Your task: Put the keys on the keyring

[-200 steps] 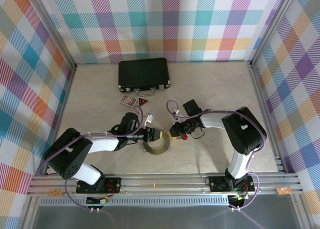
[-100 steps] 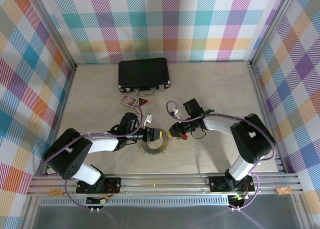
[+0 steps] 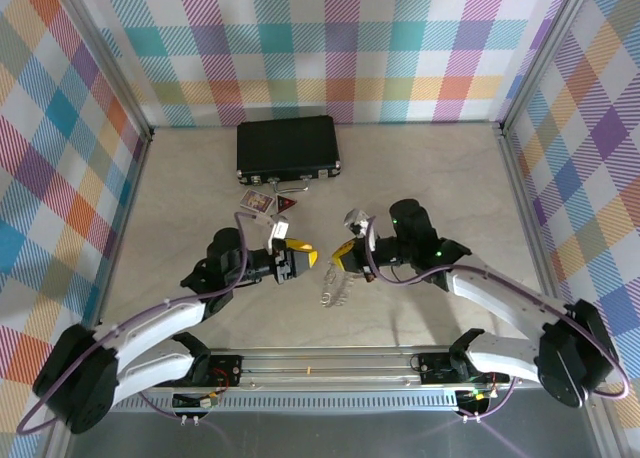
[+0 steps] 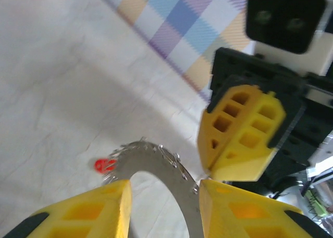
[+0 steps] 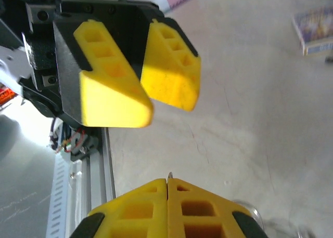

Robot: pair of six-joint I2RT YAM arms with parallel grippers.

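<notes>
Parted, empty left jaws; right jaws pinched shut on the keyring point(image 3: 334, 286), held edge-on at frame centre over the surface point(image 3: 440, 178); its edge blurred lower right.

The keyring point(image 4: 161, 168) is shiny toothed metal; the red tag point(image 4: 102, 165) looks plastic. Left hand point(image 4: 164, 188) and right hand point(image 5: 167, 188) have matt yellow plastic fingers point(image 5: 171, 66). The surface point(image 3: 430, 178) is smooth, matt.

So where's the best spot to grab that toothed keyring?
Probably the flat band of the keyring, pinched across its two faces, coming in from its open middle: the inner edge looks smooth, while small metal pieces crowd the outer edge.
</notes>
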